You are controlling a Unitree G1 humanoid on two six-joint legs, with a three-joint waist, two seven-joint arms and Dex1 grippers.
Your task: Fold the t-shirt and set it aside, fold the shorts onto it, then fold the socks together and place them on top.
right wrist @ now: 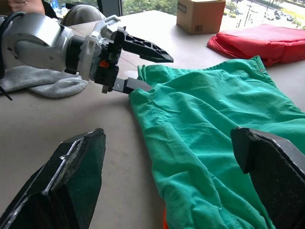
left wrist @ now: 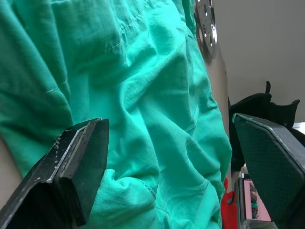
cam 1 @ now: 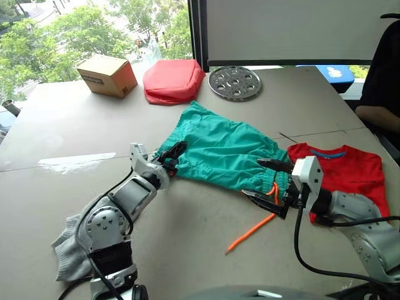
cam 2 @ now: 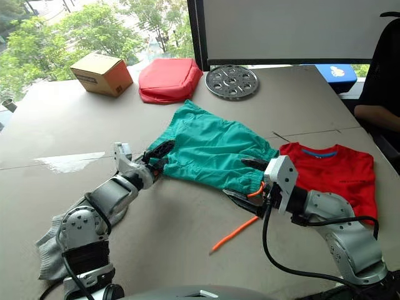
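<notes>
The teal shorts (cam 1: 219, 150) lie spread out in the middle of the table, their orange drawstring (cam 1: 250, 231) trailing toward me. My left gripper (cam 1: 172, 158) is open at the shorts' left corner, with the cloth edge between its fingers. At the waistband end by the drawstring, my right gripper (cam 1: 267, 182) is also open, its fingers in the air above the cloth. The red t-shirt (cam 1: 347, 169) lies flat on the right, touching the shorts. The grey-white socks (cam 1: 65, 250) lie at the near left, partly under my left arm.
At the table's far side stand a cardboard box (cam 1: 107, 75), a puffy red pouch (cam 1: 173, 81) and a round metal disc with holes (cam 1: 235, 82). A person in black (cam 1: 384, 81) sits at the far right. A seam crosses the table (cam 1: 75, 125).
</notes>
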